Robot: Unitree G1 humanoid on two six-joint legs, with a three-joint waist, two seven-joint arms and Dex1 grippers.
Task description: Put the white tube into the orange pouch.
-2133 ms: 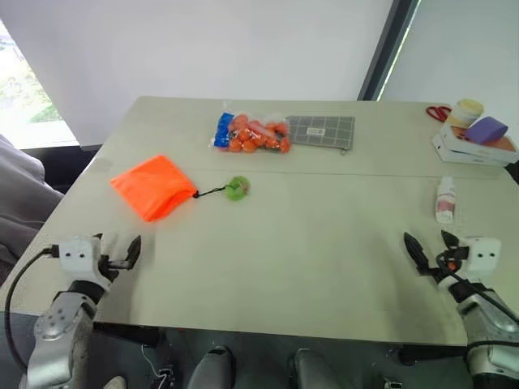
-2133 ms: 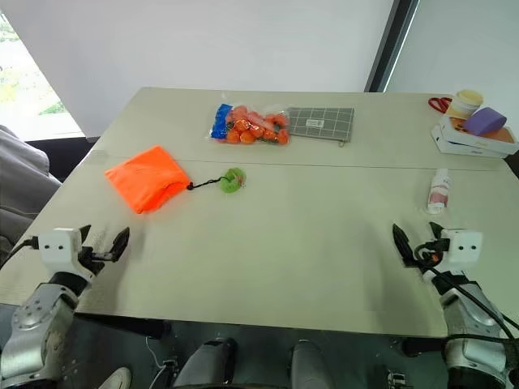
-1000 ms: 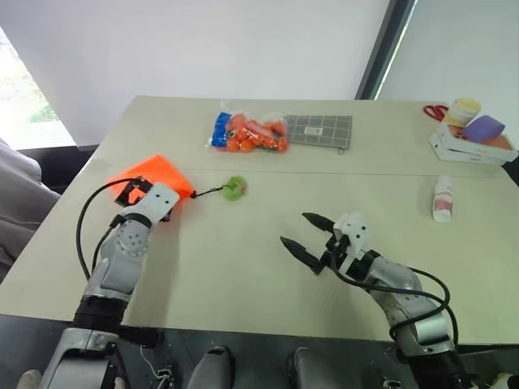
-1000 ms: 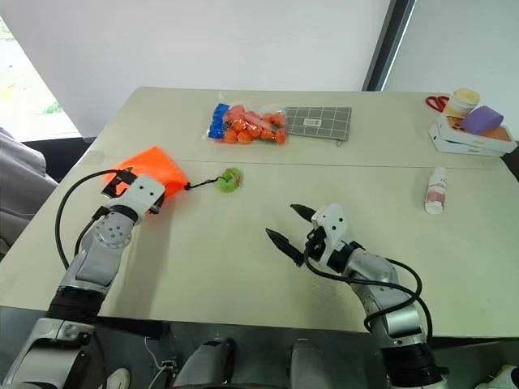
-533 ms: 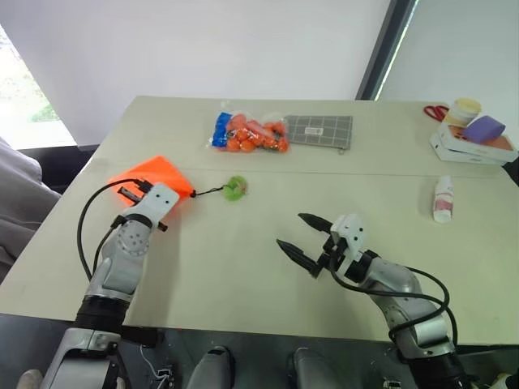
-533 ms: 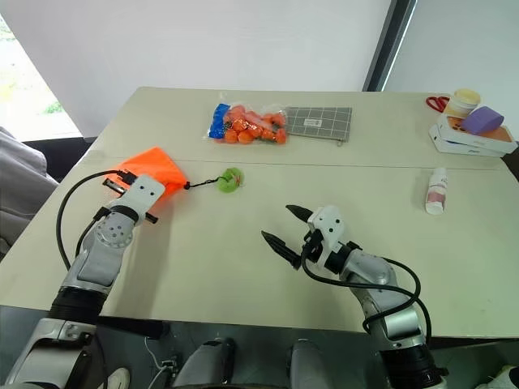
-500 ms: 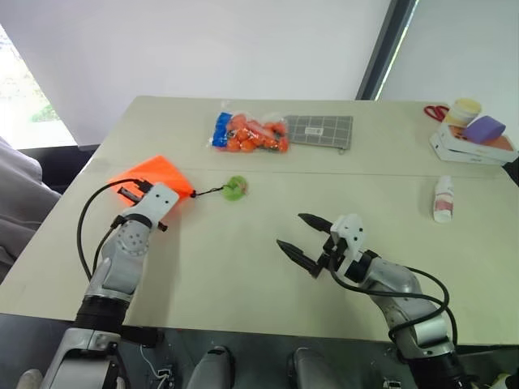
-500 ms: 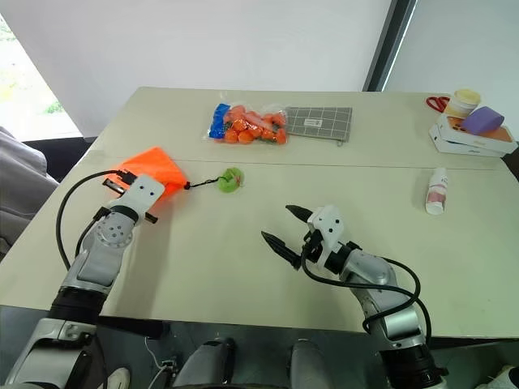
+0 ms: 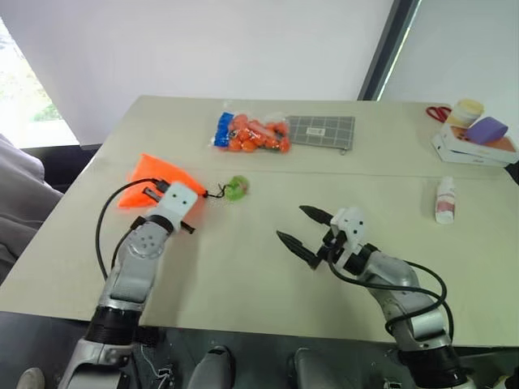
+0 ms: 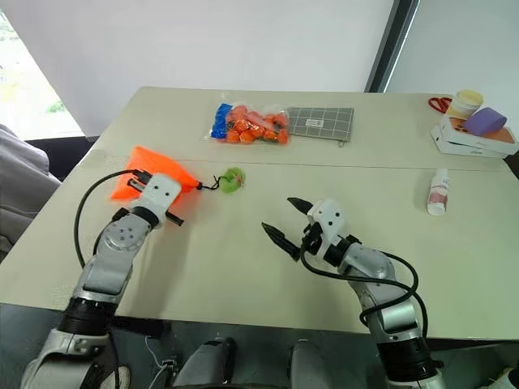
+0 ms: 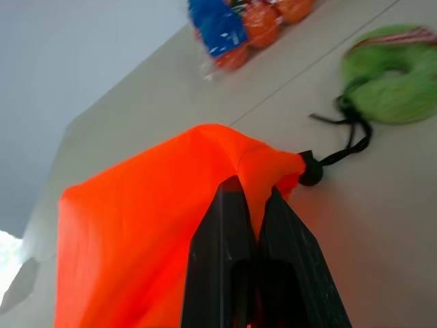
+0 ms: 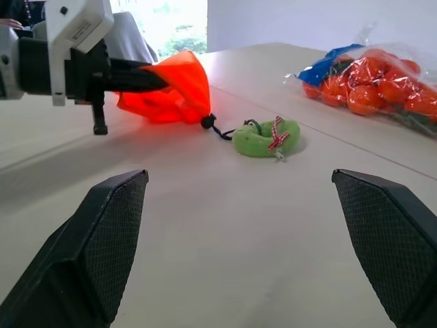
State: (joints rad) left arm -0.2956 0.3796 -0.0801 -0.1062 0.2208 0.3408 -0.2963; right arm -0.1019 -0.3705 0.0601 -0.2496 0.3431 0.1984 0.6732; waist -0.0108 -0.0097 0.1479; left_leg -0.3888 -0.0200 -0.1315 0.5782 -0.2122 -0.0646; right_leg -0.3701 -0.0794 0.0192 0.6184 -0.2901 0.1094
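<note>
White tube [image 9: 443, 200] lies untouched on the worktop [image 9: 268, 275], well right of the orange pouch [image 9: 146, 180], whose gathered mouth your left fingers [image 11: 256, 225] pinch shut; next, send your wide-open, empty right fingers [image 12: 109, 225] across for it

The left gripper [image 11: 249, 205] reaches forward, its two black fingers pressed together — pinching a fold of orange fabric. The right gripper [image 9: 304, 231] hovers near level, angled leftward — fingers spread wide, holding nothing.
</note>
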